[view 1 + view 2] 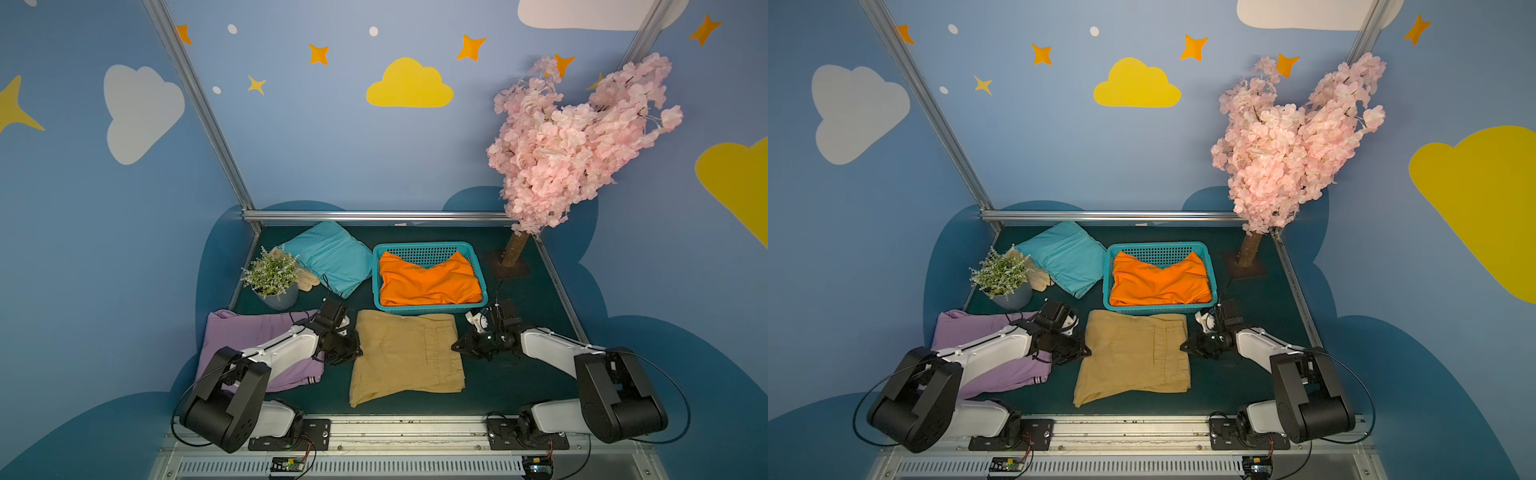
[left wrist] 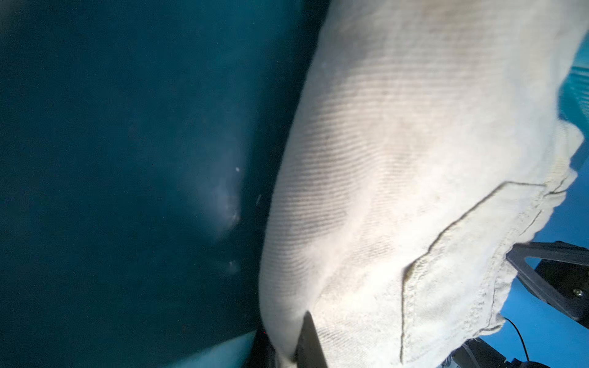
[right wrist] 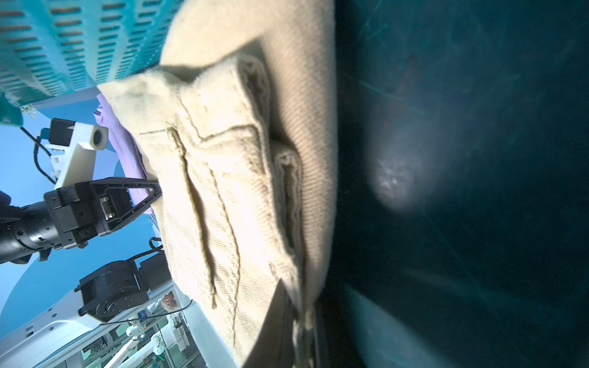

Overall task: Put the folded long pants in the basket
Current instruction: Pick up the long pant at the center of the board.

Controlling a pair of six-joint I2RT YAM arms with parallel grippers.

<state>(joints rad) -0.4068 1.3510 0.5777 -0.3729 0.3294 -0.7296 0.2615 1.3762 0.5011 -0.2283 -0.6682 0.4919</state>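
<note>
Roughly a quarter of the job looks done: the orange pants point(image 1: 428, 278) lie inside the basket point(image 1: 428, 309) and fill most of it, their far edge sagging in a shallow V below the far rim. Three pairs are left on the desk point(image 1: 519, 386). The khaki pants point(image 1: 407, 357) lie mostly flat just near of the basket, their far edge at or almost at its near wall, and they appear to be the pair being worked on. The left hand point(image 1: 358, 353) is clenched on their left edge and the right hand point(image 1: 456, 345) on their right edge. Each wrist view shows khaki cloth bunched into the grip, so both seem to be grasping the cloth, though the pair has not left the desk. The turquoise pants point(image 1: 332, 257) rest at the far left, just beside the basket, and the lilac pants point(image 1: 249, 332) lie at the near left, partly under the left arm. What is left, by this reckoning, is to lift the khaki pair onto the orange one, then bring the other two
</note>
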